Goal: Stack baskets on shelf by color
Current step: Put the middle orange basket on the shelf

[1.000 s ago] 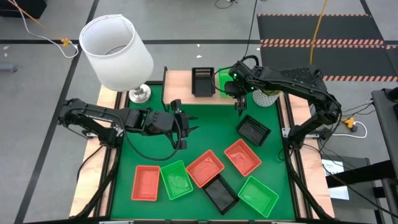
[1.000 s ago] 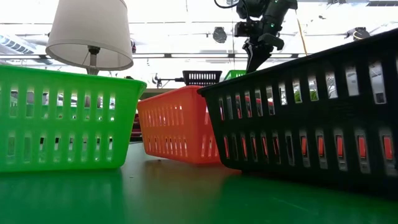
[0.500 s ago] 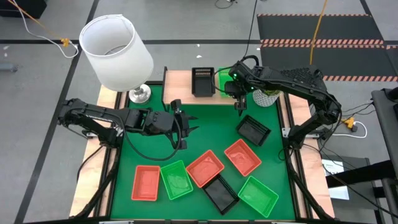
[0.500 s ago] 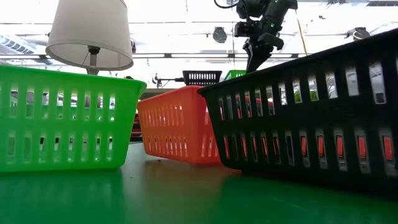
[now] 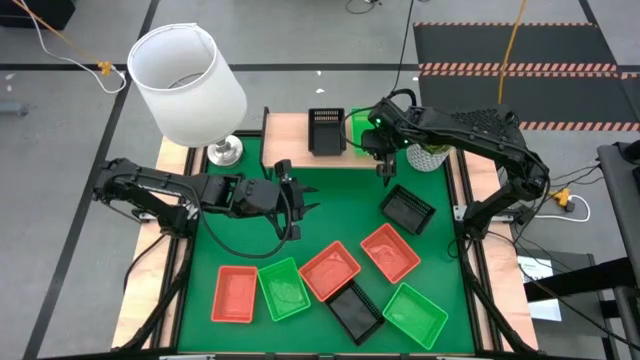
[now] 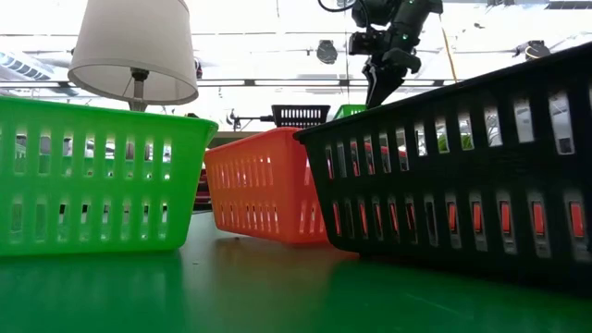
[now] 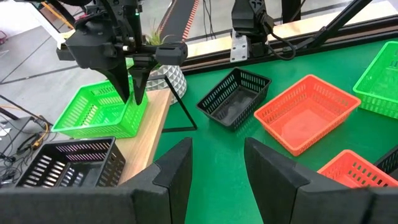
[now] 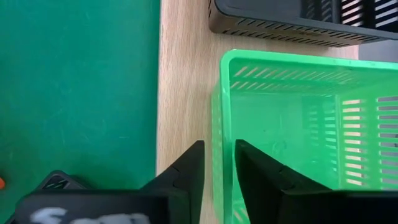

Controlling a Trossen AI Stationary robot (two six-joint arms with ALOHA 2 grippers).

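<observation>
The shelf (image 5: 290,132) stands at the table's far edge. On it sit a black basket (image 5: 327,131) and, to its right, a green basket (image 5: 359,126) (image 8: 292,124). My right gripper (image 5: 386,172) (image 8: 219,155) points down over the green basket's near wall (image 8: 217,112), narrowly open. One finger is outside the wall and one inside, and a thin gap shows on each side. My left gripper (image 5: 303,203) (image 7: 217,168) waits open above the table's left middle. The other baskets lie on the green mat: three orange-red, two green, two black.
A black basket (image 5: 407,209) lies just near of my right gripper. The rest cluster toward the near edge, from an orange-red one (image 5: 235,293) to a green one (image 5: 414,314). A white-shaded lamp (image 5: 187,85) stands at the far left corner. A patterned pot (image 5: 430,156) sits right of the shelf.
</observation>
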